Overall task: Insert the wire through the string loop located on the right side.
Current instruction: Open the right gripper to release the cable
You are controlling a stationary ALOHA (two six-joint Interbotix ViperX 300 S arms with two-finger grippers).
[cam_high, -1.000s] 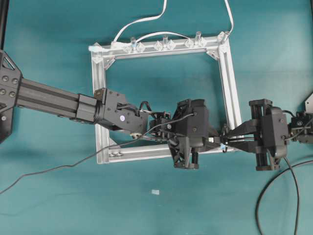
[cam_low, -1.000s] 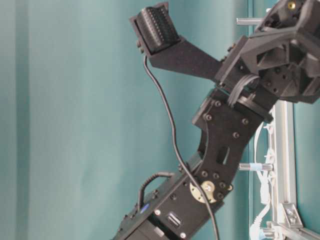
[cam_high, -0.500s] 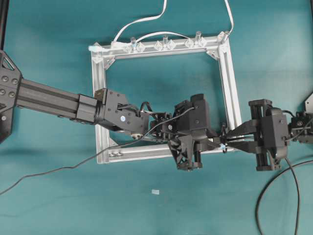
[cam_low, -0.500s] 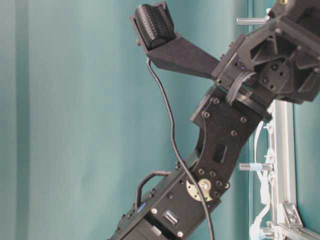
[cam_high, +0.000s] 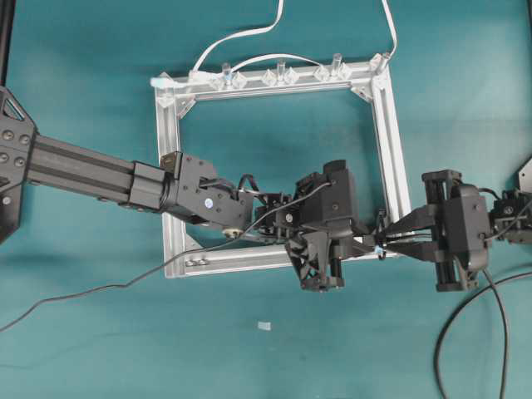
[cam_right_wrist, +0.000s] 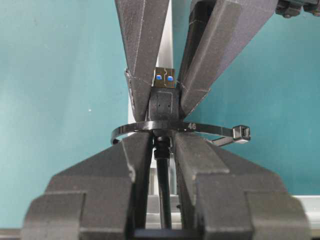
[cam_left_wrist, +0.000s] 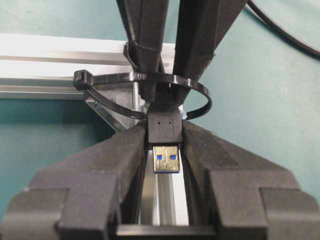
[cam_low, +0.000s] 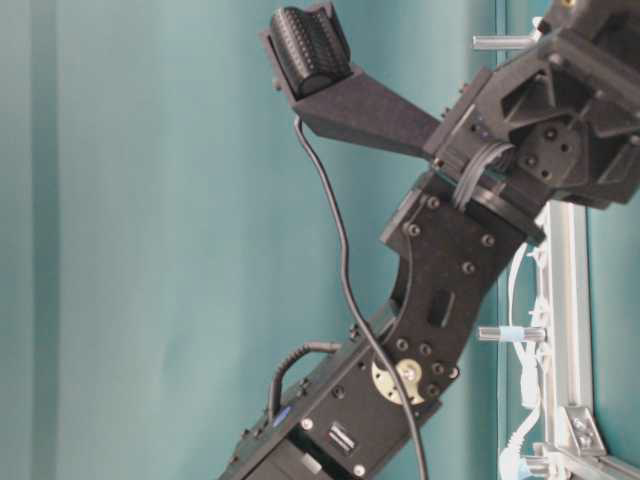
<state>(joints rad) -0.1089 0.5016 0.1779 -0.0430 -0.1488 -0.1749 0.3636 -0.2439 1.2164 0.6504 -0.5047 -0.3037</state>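
Across the teal cloth table (cam_high: 83, 66), two black arms reach toward each other from the left and right edges of the overhead view. They meet at the lower right corner of one square frame (cam_high: 391, 141) made of four ribbed aluminium rails. Clear clips and a flat white cable (cam_high: 241, 35) sit along the frame's top rail. Each of the two grippers has a pair of matte black wedge-shaped fingers. The left gripper (cam_left_wrist: 165, 150) is narrowly closed, pinching the rectangular plug of the wire (cam_left_wrist: 164, 127) from both sides, and the metal tip with its blue insert points toward that wrist's camera. The right gripper (cam_right_wrist: 162, 145) is nearly closed on the round black cable just behind the plug. The single string loop (cam_right_wrist: 210, 128), a thin black band with a small square head, rings the plug's neck between the two sets of fingertips.
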